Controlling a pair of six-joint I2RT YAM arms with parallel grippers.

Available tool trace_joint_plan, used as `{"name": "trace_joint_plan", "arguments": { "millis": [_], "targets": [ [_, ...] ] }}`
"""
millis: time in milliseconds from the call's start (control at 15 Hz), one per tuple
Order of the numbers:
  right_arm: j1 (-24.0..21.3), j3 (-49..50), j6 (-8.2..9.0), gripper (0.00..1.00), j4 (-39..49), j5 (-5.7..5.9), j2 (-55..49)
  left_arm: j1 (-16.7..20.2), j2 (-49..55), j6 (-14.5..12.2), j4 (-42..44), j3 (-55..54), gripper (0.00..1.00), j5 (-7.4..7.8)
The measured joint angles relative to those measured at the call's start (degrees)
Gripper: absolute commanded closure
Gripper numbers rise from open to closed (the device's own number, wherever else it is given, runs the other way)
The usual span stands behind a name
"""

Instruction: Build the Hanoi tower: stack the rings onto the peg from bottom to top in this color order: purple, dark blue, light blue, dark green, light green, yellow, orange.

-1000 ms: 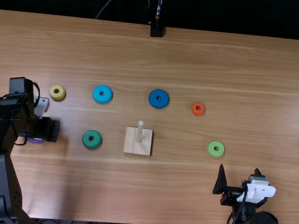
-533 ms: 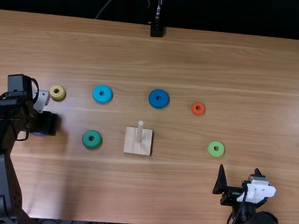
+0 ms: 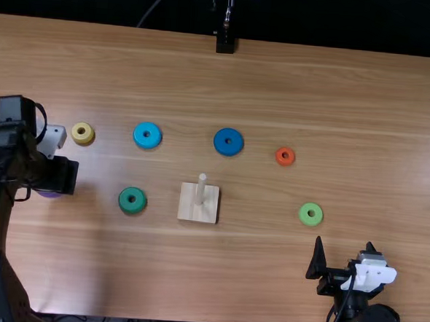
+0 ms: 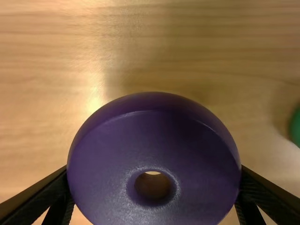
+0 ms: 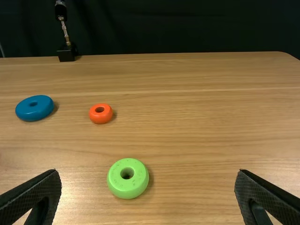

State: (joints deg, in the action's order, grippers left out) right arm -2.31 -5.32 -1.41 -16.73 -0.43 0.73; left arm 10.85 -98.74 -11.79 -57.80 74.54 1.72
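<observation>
At the left side of the top view, my left gripper (image 3: 64,175) is over the purple ring (image 3: 50,194), partly covering it. The left wrist view has the purple ring (image 4: 154,136) gripped at both sides by my left gripper (image 4: 153,176), with wood visible through its hole. The peg (image 3: 201,189) stands bare on its square wooden base (image 3: 198,214). Dark blue ring (image 3: 228,141), light blue ring (image 3: 147,135), dark green ring (image 3: 132,200), light green ring (image 3: 310,214), yellow ring (image 3: 83,133) and orange ring (image 3: 285,156) lie apart. My right gripper (image 3: 345,245) is open, as is the right gripper (image 5: 147,180) in its wrist view.
The yellow ring lies close beyond the left arm's wrist. Dark green sits between that arm and the peg base, while light green lies just beyond the right gripper. A black stand (image 3: 226,43) is at the table's far edge.
My left gripper has risen, along with the purple ring. The right arm and the other rings have stayed put.
</observation>
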Motion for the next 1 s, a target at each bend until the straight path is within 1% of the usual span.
{"name": "trace_joint_plan", "arguments": {
  "millis": [200,267,400,667,733,800,1000],
  "targets": [
    [0.0,-0.02,0.02,0.0,0.0,-0.02,0.0,-0.15,4.24,0.0,-9.55,5.55,1.0,0.02],
    [0.0,-0.02,0.04,0.0,0.0,-0.02,0.0,-0.9,5.05,0.02,-11.76,7.04,1.0,0.02],
    [0.0,-0.02,0.02,0.0,0.0,-0.02,0.0,-5.01,5.84,0.02,-16.63,10.23,1.0,0.07],
    [0.0,0.0,0.02,0.0,0.02,0.0,0.0,-14.03,5.92,0.17,-20.98,17.2,1.0,0.24],
    [0.0,-0.02,0.02,0.0,-0.02,0.0,0.0,-16.55,5.92,0.66,-22.16,19.82,1.0,0.2],
    [0.0,0.0,0.04,0.0,-0.02,-0.02,0.0,-18.88,5.92,1.64,-22.67,21.53,1.0,0.24],
    [0.0,0.0,0.04,0.0,-0.02,-0.02,0.0,-25.92,5.92,6.08,-23.1,24.09,1.0,0.24]
  ]
}}
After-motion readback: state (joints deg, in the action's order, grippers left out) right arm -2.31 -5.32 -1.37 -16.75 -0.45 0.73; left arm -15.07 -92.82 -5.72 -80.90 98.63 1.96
